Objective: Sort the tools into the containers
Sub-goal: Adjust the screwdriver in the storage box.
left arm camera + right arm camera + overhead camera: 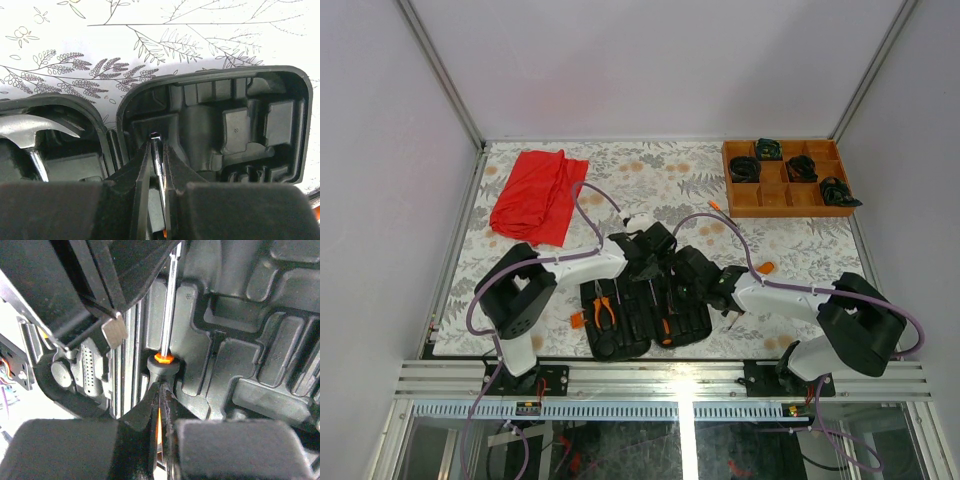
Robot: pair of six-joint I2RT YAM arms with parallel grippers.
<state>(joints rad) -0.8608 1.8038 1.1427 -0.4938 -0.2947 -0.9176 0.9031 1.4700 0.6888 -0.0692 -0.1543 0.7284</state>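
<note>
The black tool case (620, 325) lies open between the arms, and its empty moulded half (225, 125) fills the left wrist view. My left gripper (156, 141) is shut on the thin steel shaft of a screwdriver (158, 155) over that half. In the right wrist view the same screwdriver (167, 325) runs up from its orange collar. The shut tips of my right gripper (161, 386) sit on its black handle, with orange showing through the slit. A silver hammer head (30, 131) and orange-handled pliers (603, 308) lie in the other half.
A red cloth (538, 195) lies at the back left. An orange-brown wooden tray (790, 200) with black coiled bundles stands at the back right. A small orange-handled item (765, 267) lies on the patterned table beside the right arm.
</note>
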